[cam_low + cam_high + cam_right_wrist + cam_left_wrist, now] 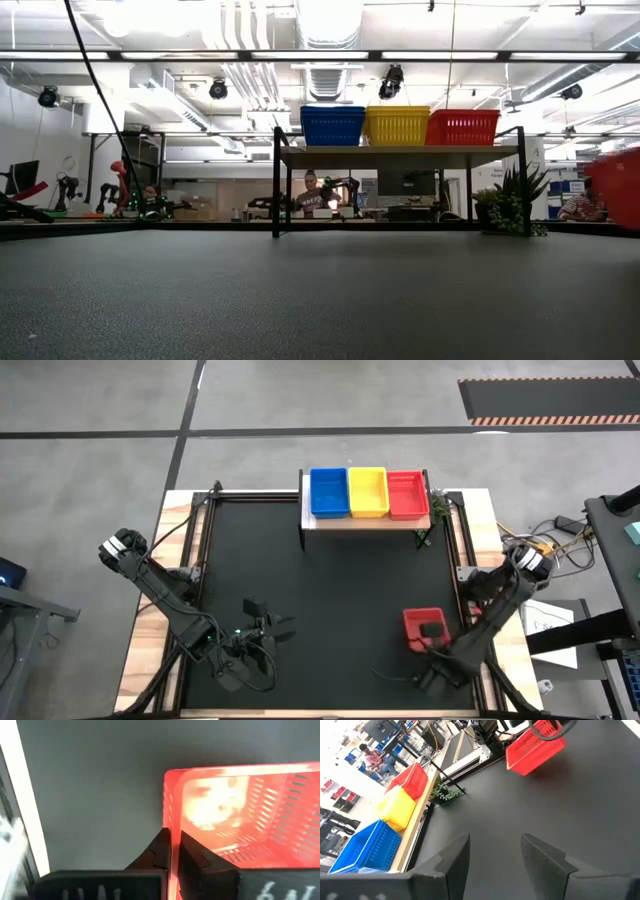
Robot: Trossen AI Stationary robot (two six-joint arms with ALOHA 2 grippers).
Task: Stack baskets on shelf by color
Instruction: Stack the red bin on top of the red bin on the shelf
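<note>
On the wooden shelf [365,522] at the table's far edge stand a blue basket [329,492], a yellow one [367,491] and a red one [406,494], side by side on their bottoms. Another red basket [420,628] is at the near right of the black mat [330,590]. My right gripper [432,632] points down and is shut on it. Over the mat's near left, my left gripper [283,625] hangs open with nothing between its fingers [452,860]. My right gripper holds the red basket by one side wall [172,832], near its upper rim. One finger [195,857] is inside the basket and the other [159,852] outside. The fingers come from above, pointing down. Whether the basket's bottom rests on the mat I cannot tell.
A small green plant [438,507] stands at the shelf's right end. Metal rails [205,530] run along the mat's left and right sides. Open mat lies between the held basket and the shelf. People sit in the room beyond the table [312,195].
</note>
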